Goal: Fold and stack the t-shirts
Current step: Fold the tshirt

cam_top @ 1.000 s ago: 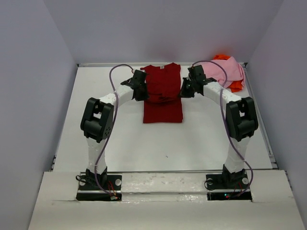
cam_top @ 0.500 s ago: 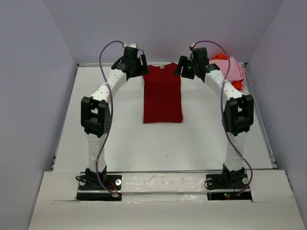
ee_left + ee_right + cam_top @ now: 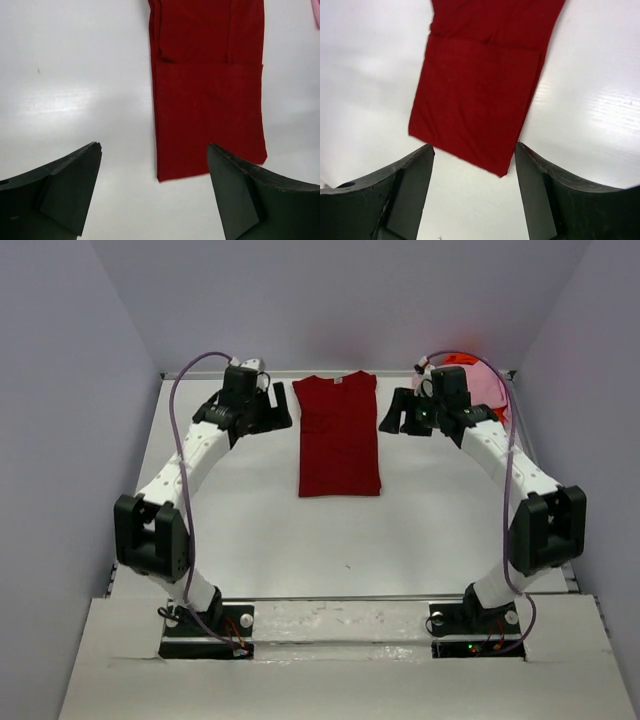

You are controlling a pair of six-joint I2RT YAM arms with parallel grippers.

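Progress was partial: the red shirt [image 3: 339, 435] lay folded into a strip between the left pincer [image 3: 152, 150] and right pincer [image 3: 474, 150], both spread empty; pink shirt [image 3: 488, 383] and orange shirt [image 3: 462, 359] waited crumpled far right.

The dark red t-shirt [image 3: 339, 437] is plain, one col. all over, w/ darker red lines at the folds. The pink t-shirt [image 3: 490, 385] is light pink & plain. The orange t-shirt [image 3: 462, 359] is bright orange; only a bit shows. The table [image 3: 400, 530] is white & a bit shiny, w/ pale bright spots in the wrist views. The walls [image 3: 70, 390] are pale grey-purple. The arms [image 3: 200, 455] are white w/ black joints. The cables [image 3: 178, 400] are purple. The L gripper [image 3: 278, 410] & R gripper [image 3: 400, 416] are black, and look dark grey up close. The bases [image 3: 205, 625] are black.
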